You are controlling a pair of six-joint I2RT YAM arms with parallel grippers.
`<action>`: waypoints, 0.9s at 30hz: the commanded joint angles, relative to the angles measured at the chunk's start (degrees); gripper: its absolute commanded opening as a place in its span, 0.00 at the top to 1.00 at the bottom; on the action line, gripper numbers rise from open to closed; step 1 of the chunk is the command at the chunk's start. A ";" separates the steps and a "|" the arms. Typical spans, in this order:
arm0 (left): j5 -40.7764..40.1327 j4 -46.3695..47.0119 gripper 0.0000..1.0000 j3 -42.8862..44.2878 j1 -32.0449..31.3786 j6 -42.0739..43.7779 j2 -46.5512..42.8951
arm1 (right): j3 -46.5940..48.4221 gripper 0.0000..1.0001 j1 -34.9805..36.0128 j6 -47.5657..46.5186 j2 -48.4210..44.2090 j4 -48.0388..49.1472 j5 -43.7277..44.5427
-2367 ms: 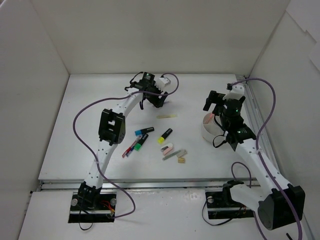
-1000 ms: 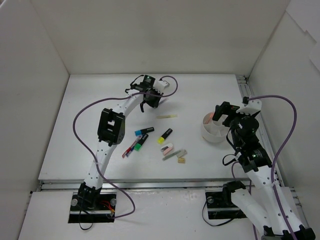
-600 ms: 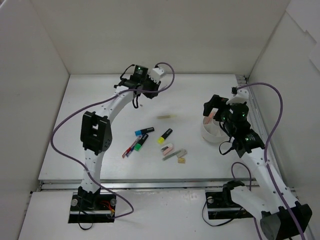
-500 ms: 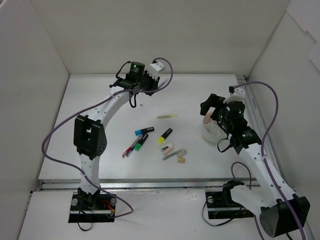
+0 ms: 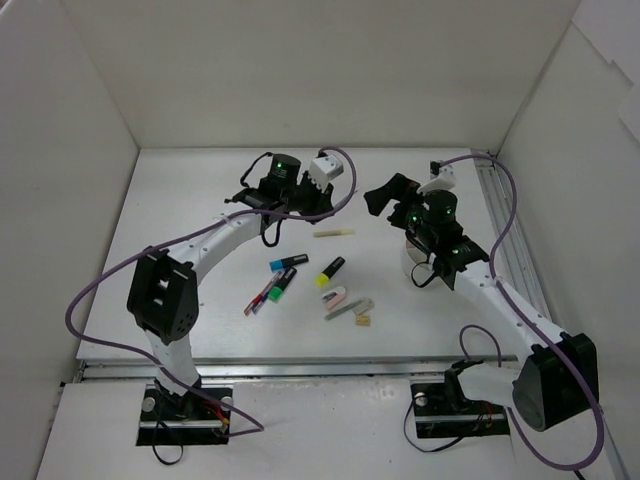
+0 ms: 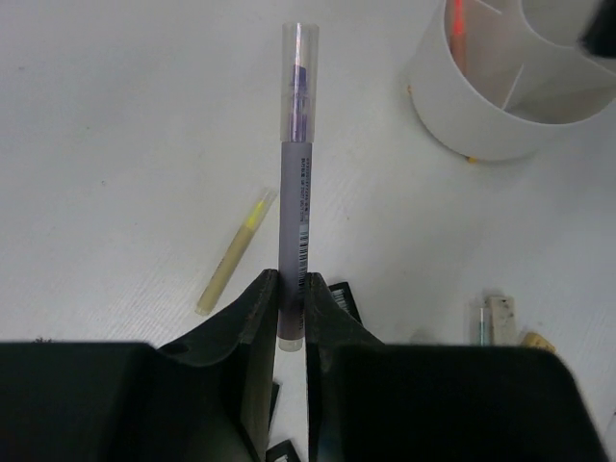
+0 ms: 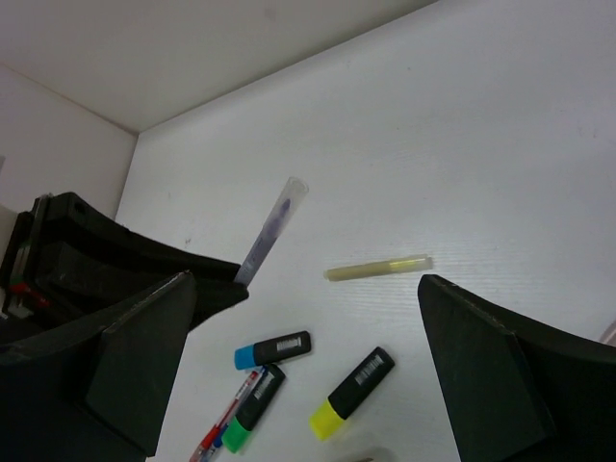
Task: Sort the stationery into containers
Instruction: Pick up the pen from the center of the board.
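My left gripper (image 6: 292, 300) is shut on a thin purple pen with a clear cap (image 6: 295, 164), held above the table and pointing to the back right, past the white round tub (image 6: 481, 130). The same pen (image 7: 272, 226) shows in the right wrist view. My right gripper (image 5: 388, 195) stands open and empty above the table, left of the tub (image 5: 412, 264). On the table lie a pale yellow stick (image 5: 333, 232), blue (image 5: 288, 262), green (image 5: 284, 280) and yellow (image 5: 331, 271) highlighters, red and blue pens (image 5: 260, 296), and pink (image 5: 335, 297), grey (image 5: 350, 309) and tan (image 5: 362, 320) erasers.
The tub has inner dividers and holds an orange-red pen (image 6: 458, 24). The right arm covers most of the tub from above. White walls close in the table on three sides, with a metal rail (image 5: 505, 225) along the right edge.
My left gripper has swung right with the pen, nearer the pale stick. The right arm has moved from beside the tub to its left, over the table's middle.
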 commanded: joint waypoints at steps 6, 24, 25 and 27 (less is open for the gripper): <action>2.20 7.27 1.00 -0.62 -2.94 -1.55 -7.65 | 3.71 0.03 1.23 5.62 7.44 11.71 -2.32; 5.19 7.19 1.00 -0.18 -4.53 -1.64 -7.48 | 7.50 0.86 2.29 6.07 12.63 14.52 -6.98; 5.19 7.19 1.00 -0.35 -4.53 -1.64 -7.65 | 7.33 0.93 2.29 5.89 12.46 14.52 -6.98; 5.27 7.01 1.00 -0.44 -4.53 -1.55 -7.92 | 7.06 1.00 2.29 4.84 11.67 14.43 -6.89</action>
